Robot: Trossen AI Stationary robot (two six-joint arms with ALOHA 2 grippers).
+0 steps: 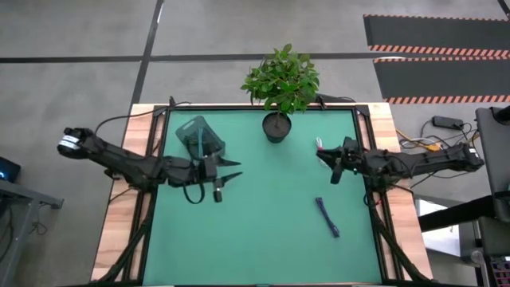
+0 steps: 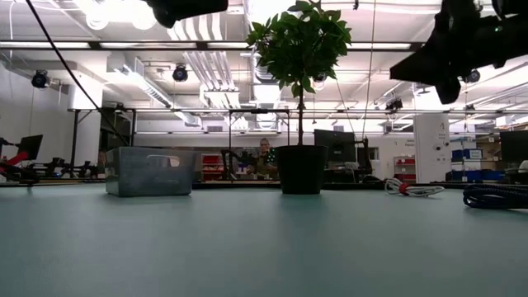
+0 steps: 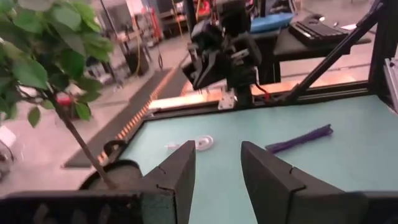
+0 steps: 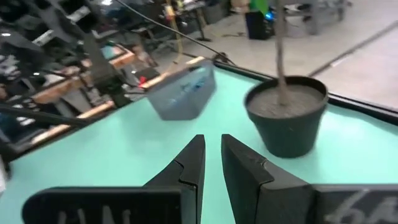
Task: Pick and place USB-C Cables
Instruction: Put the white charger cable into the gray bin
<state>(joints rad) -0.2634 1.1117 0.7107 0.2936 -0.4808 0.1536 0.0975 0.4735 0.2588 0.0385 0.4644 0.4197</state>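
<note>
The white-and-red cable (image 1: 321, 147) lies on the mat near the right edge, also seen in the low view (image 2: 412, 190) and the left wrist view (image 3: 200, 143). The dark blue-purple cable (image 1: 327, 217) lies nearer the front (image 3: 300, 138). Something teal shows inside the grey mesh basket (image 1: 199, 136); the green cable does not show. My left gripper (image 1: 229, 177) hovers open, just on the near side of the basket. My right gripper (image 1: 335, 169) hovers beside the white-and-red cable, its fingers (image 4: 212, 152) a narrow gap apart and holding nothing.
A potted plant (image 1: 276, 123) stands at the far middle of the mat, between the basket and the white-and-red cable. The green mat (image 1: 263, 239) has a black frame with wooden strips on both sides. In the low view a person shows far back in the room.
</note>
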